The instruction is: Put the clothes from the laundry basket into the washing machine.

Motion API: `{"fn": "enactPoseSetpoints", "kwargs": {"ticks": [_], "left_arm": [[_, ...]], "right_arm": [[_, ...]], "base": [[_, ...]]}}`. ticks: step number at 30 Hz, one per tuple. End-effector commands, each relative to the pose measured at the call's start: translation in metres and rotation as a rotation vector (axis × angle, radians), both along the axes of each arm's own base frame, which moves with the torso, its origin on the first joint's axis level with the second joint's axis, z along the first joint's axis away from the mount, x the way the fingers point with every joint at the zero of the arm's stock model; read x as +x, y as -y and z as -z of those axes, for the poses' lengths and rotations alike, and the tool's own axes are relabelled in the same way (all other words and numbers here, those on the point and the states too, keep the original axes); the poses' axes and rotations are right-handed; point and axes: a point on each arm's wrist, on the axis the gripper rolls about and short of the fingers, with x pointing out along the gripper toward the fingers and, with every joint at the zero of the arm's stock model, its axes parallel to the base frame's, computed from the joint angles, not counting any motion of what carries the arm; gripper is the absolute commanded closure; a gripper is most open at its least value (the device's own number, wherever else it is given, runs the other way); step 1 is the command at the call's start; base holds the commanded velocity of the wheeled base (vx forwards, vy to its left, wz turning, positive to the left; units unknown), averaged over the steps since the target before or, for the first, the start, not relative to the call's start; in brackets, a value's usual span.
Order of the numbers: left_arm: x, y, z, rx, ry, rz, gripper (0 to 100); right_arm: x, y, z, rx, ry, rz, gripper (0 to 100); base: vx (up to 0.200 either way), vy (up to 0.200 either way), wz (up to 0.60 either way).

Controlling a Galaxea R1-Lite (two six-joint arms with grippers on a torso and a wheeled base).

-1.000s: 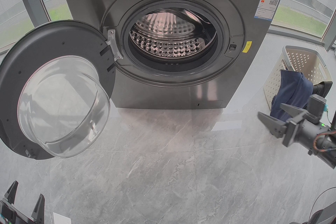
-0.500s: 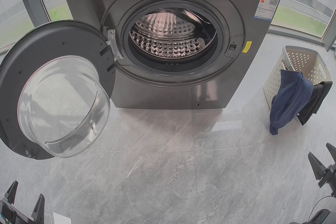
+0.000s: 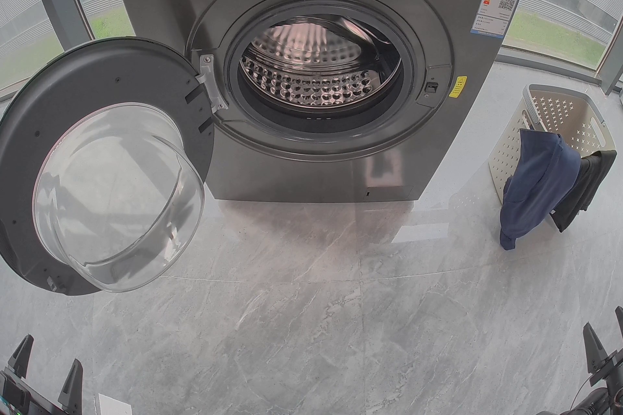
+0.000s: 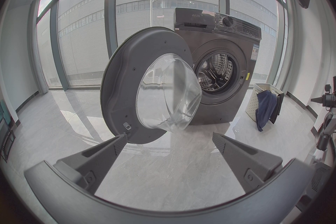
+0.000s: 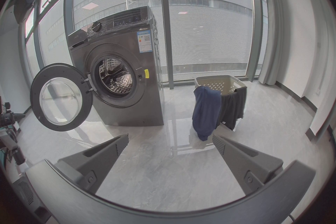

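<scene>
**Right gripper (image 5: 169,140) wide open and empty, well short of the basket**

Both garments are at the laundry basket (image 3: 566,111), which stands on the floor (image 3: 324,319) to the right of the washing machine (image 3: 292,176). A blue garment (image 3: 538,183) is draped over the near rim and hangs down the outside toward the floor. A black garment (image 3: 584,189) hangs over the same rim, touching the blue one on its right. The drum (image 3: 311,72) looks empty, and the door (image 3: 97,72) is swung fully open to the left. The left gripper (image 3: 50,361), fingers also spread and holding nothing, sits low at the left, below the door.

The first pick is still to be made, so the task is barely begun. The blue garment looks like the nearer and better target. It is best gripped high, at the fold over the rim where the cloth is doubled, since the loose hanging tail would likely slip. The fingers should straddle cloth alone, not the plastic rim, or the light basket may tip or drag. The lift should go straight up until the tail clears the rim, and the black garment may cling and come along. With the door on the left, the path from the basket to the drum looks unobstructed.
</scene>
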Motion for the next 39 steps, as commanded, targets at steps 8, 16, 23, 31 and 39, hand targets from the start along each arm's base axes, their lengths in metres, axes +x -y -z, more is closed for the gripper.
{"fn": "enactPoseSetpoints", "kwargs": {"ticks": [8, 16, 23, 31, 39], "left_arm": [[0.0003, 0.0000, 0.0052, 0.000, -0.004, -0.001, 0], [0.0003, 0.0000, 0.0052, 0.003, -0.004, -0.001, 0], [0.0003, 0.0001, 0.0052, -0.003, -0.004, 0.002, 0], [0.0004, 0.0001, 0.0051, -0.013, -0.006, 0.005, 0], [0.0004, 0.0001, 0.0051, -0.011, -0.006, 0.005, 0]], "right_arm": [[-0.0083, -0.0026, 0.0125, -0.057, 0.024, 0.055, 0], [-0.0085, -0.0035, 0.0156, -0.069, -0.013, 0.005, 0], [-0.0086, -0.0041, 0.0161, -0.073, -0.006, -0.023, 0], [-0.0086, -0.0041, 0.0161, -0.076, -0.006, -0.026, 0], [-0.0086, -0.0041, 0.0161, -0.076, -0.006, -0.026, 0]], "base": [[0.000, 0.000, 0.00], [0.000, 0.000, 0.00], [0.000, 0.000, 0.00], [0.000, -0.050, 0.00], [0.000, -0.200, 0.00]]}}
